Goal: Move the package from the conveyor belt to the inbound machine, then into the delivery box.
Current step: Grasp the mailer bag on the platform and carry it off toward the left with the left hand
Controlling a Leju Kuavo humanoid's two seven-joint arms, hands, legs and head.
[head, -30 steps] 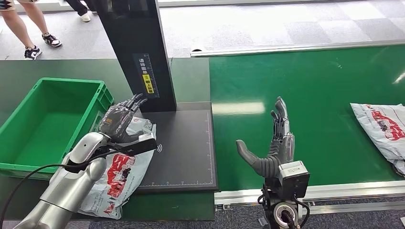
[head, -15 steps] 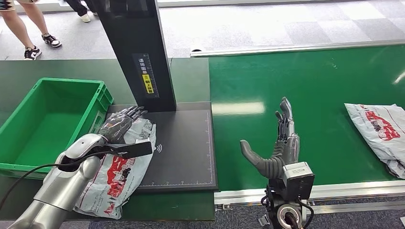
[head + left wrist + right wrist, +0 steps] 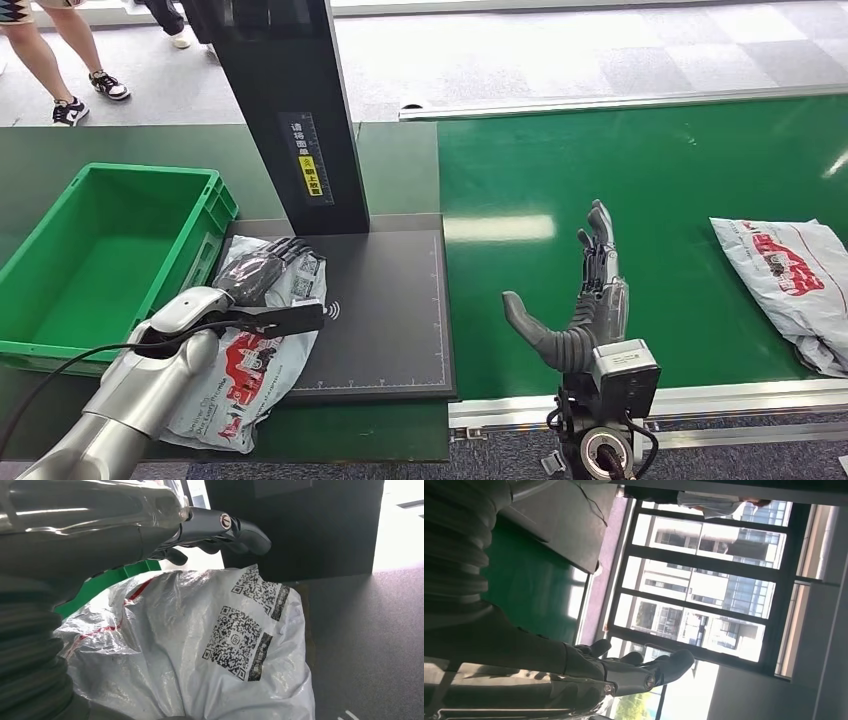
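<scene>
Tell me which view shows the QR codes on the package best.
The left wrist view: the QR codes on the package are large and sharp there. The head view shows them small, beside the left hand. The right wrist view faces windows.

L arm reaches fwd from lower left, forearm angled up and to the right; we see its left hand (image 3: pixel 262 272) palm-down, fingers stretched fwd and lying flat, thumb apart, nothing gripped. R arm rises near-vertical from the bottom edge; our right hand (image 3: pixel 582 300) stands upright, fingers straight and together pointing away, thumb splayed wide toward the left, holding nothing.
</scene>
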